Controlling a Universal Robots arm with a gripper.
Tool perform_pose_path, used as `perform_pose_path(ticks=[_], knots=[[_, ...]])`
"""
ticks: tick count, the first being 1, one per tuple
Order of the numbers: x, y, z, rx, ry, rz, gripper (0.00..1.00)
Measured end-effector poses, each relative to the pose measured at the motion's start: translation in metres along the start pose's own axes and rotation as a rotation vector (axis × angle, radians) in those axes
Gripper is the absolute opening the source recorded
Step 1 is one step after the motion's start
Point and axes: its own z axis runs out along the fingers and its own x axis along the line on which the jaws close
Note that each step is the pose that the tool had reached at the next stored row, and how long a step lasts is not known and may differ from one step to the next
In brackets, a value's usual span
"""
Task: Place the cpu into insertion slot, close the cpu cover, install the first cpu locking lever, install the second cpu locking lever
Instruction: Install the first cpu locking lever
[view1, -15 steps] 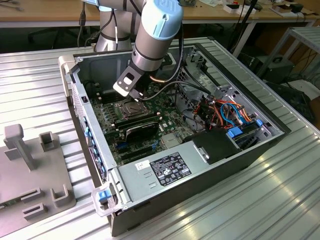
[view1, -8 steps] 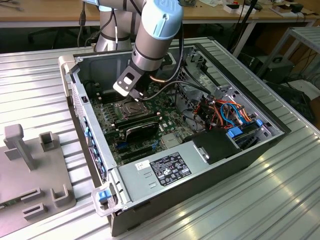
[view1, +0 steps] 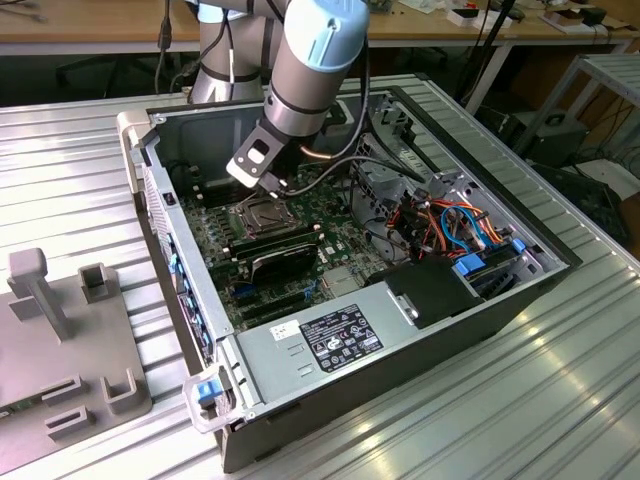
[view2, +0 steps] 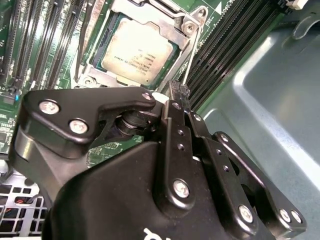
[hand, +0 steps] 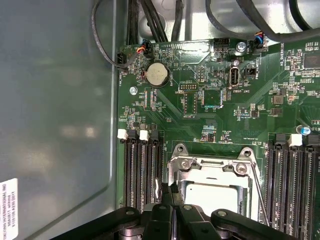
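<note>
An open computer case (view1: 420, 330) lies on a ribbed metal table (view1: 70, 190), with a grey robot arm (view1: 310, 60) reaching down into it. Over the green circuit board (hand: 200, 125) the black gripper (view2: 176, 92) hangs just beside the insertion slot (hand: 175, 149), its fingers pressed together. The cpu cover (view2: 187, 42) lies flat on the slot. The cpu (view2: 137, 50) sits inside, its metal face showing through the window. A thin wire lever (view2: 192, 52) runs along one side; the fingertips may be touching its end.
</note>
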Motion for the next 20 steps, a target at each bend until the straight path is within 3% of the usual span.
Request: perform_pose_path(ticks=[6, 9, 11, 12, 17, 20], knots=[[-0.0058, -0.0002, -0.0017, 0.0002, -0.0007, 0.000, 0.11], [-0.0080, -0.0032, -0.0023, 0.0002, -0.0008, 0.000, 0.11], [-0.0095, -0.0216, -0.0028, 0.0003, -0.0022, 0.000, 0.11], [-0.0096, -0.0278, -0.0028, 0.0003, -0.0024, 0.000, 0.11], [-0.0094, -0.0459, -0.0033, 0.0003, -0.0023, 0.000, 0.11], [-0.0082, -0.0486, -0.0079, 0.0004, -0.0028, 0.000, 0.11]])
